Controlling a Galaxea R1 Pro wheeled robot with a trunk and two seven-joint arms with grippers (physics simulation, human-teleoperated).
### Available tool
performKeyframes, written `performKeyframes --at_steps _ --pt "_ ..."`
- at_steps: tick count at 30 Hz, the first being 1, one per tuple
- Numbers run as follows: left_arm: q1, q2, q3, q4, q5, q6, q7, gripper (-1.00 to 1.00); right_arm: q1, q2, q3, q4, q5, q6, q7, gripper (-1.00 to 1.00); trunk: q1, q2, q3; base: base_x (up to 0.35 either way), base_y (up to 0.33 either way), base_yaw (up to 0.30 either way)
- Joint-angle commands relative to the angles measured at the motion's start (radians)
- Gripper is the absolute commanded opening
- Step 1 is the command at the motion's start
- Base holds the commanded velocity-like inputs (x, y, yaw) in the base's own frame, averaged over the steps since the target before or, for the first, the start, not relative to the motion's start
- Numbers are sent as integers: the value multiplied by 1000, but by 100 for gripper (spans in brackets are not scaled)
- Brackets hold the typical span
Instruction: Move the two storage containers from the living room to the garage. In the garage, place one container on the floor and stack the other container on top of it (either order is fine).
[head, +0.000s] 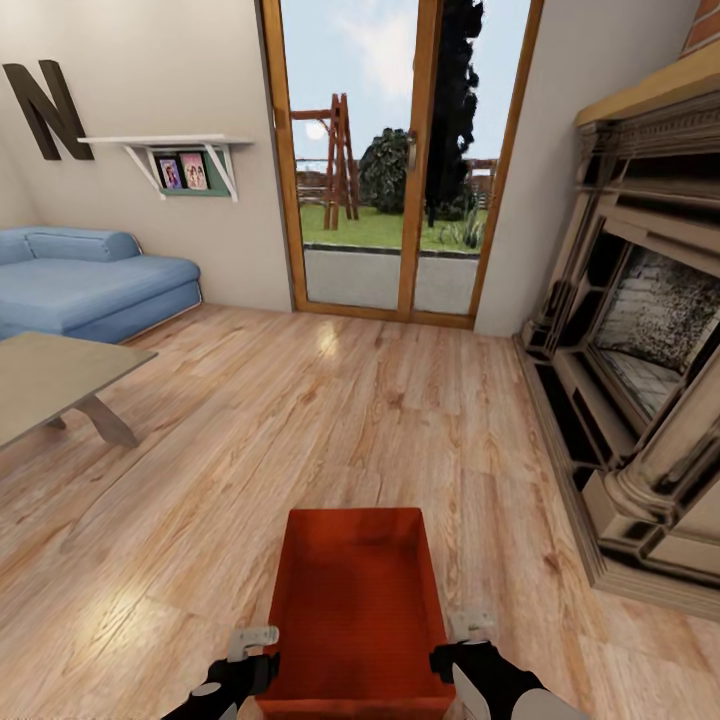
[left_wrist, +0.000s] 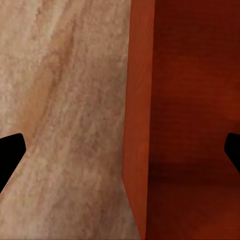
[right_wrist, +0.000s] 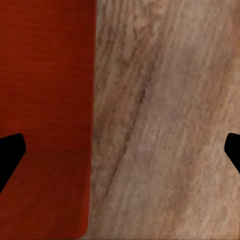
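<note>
While both wide-spread pincers straddle its smooth walls, ungripped, the rectangular red-orange container (head: 358, 600) overlies grainy wood planks (head: 300, 420).

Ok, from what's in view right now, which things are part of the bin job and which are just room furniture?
Part of the job:
- red-orange storage container, between the arms
- left gripper, jaws wide open astride its side wall
- right gripper, jaws likewise open

Just lying about:
- blue sofa
- low table
- fireplace
- wall shelf with photos
- glass patio door
</note>
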Motion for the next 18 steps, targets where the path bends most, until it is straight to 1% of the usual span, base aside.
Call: performKeyframes --at_steps 1,3,18 --pt "-1 0 -9 1 9 -4 4 100 0 0 6 -2 4 9 -4 100 4 -8 -4 0 0 0" --pt "-1 0 -9 1 9 -4 4 100 0 0 6 -2 4 9 -4 100 11 -22 -10 0 0 0" --pt "-1 0 -9 1 9 -4 3 100 0 1 6 1 2 10 10 100 11 -22 -10 0 0 0"
